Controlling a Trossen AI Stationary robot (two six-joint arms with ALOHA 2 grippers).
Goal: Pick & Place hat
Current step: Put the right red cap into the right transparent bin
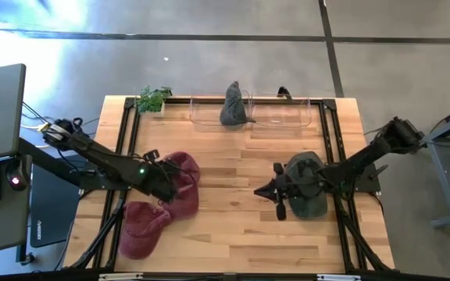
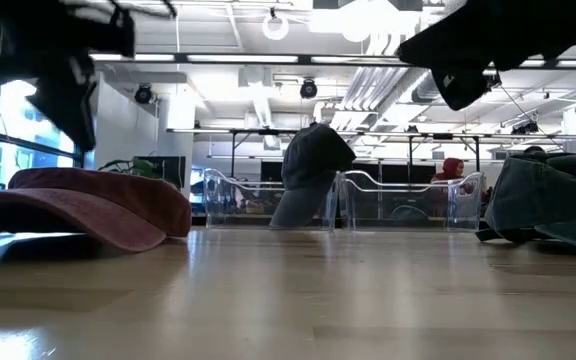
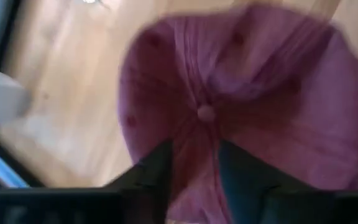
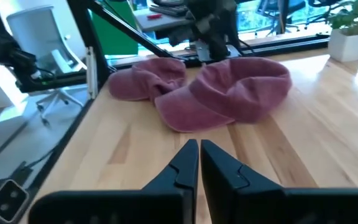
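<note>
Two dark red caps lie at the table's left. One [image 1: 184, 173] [image 2: 88, 205] rests brim-down on the wood, and the other [image 1: 141, 226] is nearer the front edge. My left gripper [image 1: 169, 186] [image 3: 194, 168] hovers open just above the farther red cap's crown, near its top button [image 3: 205, 113]. A dark green cap [image 1: 309, 195] [image 2: 553, 195] lies at the right. My right gripper [image 1: 259, 191] [image 4: 199, 149] is shut and empty, raised off the table just left of the green cap and pointing toward the red caps [image 4: 229, 93]. A grey cap [image 1: 235, 105] [image 2: 313, 170] leans against a clear bin's wall.
Two clear plastic bins run along the far edge. A small potted plant [image 1: 153, 98] stands at the far left corner. Bare wood [image 1: 233, 179] lies between the red caps and the green cap. Black frame rails border both sides.
</note>
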